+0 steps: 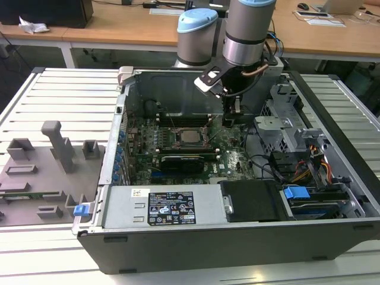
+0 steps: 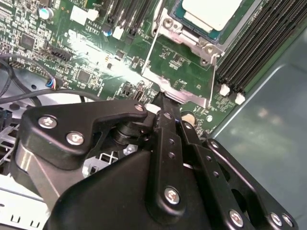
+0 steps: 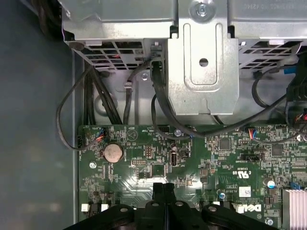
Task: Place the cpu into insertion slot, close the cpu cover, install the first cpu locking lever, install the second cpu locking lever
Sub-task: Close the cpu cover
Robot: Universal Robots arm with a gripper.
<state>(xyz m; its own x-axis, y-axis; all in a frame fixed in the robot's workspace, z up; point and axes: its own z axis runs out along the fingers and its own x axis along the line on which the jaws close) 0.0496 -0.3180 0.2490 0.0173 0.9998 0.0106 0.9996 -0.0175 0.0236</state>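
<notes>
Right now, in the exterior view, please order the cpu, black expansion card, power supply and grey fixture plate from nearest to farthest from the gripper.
From the gripper:
1. cpu, toward the exterior view's left.
2. black expansion card, just in front of the cpu.
3. power supply, at the case's near edge.
4. grey fixture plate, outside the case, at the exterior view's far left.

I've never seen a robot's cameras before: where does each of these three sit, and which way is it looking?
Exterior view: off the arm, looking down into the open computer case; shows the arm and pincer.
First wrist view: near the wrist, looking past the pincer at the motherboard edge and coin battery.
Second wrist view: near the wrist, looking past the pincer at the cpu.
Shared: all three show the pincer and green motherboard.
</notes>
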